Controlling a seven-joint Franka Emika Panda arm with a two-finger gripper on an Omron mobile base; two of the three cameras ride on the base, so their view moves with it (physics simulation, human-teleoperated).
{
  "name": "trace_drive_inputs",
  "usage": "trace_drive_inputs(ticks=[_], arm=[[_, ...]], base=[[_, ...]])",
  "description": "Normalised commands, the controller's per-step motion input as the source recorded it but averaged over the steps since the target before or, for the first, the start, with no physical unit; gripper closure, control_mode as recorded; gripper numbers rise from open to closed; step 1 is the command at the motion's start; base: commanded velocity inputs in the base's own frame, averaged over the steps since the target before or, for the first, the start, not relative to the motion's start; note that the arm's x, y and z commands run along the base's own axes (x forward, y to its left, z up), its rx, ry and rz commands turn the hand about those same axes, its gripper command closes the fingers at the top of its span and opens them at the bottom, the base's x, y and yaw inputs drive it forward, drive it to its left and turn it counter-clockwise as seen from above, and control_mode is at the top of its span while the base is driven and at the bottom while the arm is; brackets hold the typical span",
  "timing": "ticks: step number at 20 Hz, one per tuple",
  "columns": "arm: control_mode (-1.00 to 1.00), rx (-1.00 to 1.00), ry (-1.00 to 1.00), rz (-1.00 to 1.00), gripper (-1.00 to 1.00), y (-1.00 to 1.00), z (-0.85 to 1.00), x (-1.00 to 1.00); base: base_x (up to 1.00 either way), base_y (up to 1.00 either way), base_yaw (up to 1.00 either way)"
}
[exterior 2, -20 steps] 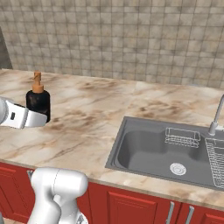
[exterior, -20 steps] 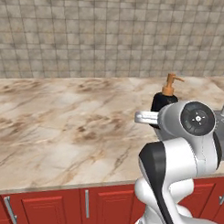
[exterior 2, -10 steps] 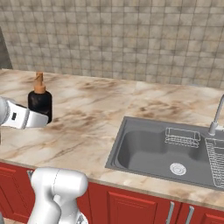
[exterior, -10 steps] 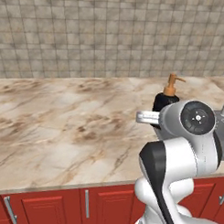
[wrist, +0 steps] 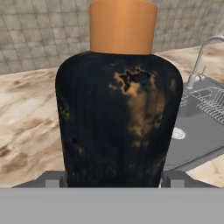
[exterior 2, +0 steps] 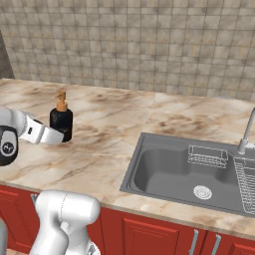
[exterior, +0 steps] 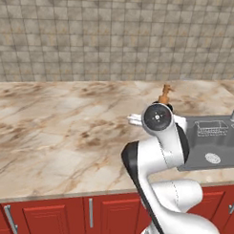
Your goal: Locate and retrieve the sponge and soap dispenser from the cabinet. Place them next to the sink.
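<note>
- Three views logged. Left base view: my arm folds up from the lower right, its wrist joint covering the body of the soap dispenser (exterior: 164, 95); just the tan pump top shows. The sink (exterior: 222, 150) lies to the right, partly cut off.
- Right base view: the dispenser (exterior 2: 61, 121) stands upright on the marble counter (exterior 2: 99, 144), left of the sink (exterior 2: 169, 172), a stretch of counter between them. My forearm reaches it from the left; fingers hidden.
- Hand view: black bottle (wrist: 116, 118) sits between my finger tips (wrist: 114, 178), one grey tip at each side; contact cannot be told.
</note>
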Motion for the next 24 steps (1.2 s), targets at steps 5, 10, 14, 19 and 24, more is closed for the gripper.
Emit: trace_drive_inputs(ticks=[5,10,14,19,24], arm=[[-1.0,0.0,0.02,-0.15,1.0,0.11,-0.54,0.91],[-1.0,-0.04,-0.01,-0.21,1.0,-0.02,-0.67,0.81],[-1.0,-0.12,-0.03,-0.26,1.0,-0.1,-0.61,0.62],[-1.0,-0.09,0.06,-0.15,1.0,-0.46,-0.26,0.62],[-1.0,0.06,0.27,-0.02,1.0,-0.61,-0.07,0.61]], base=[[0.0,0.0,0.0],[0.0,0.0,0.0],[0.0,0.0,0.0],[0.0,0.0,0.0],[0.0,0.0,0.0]])
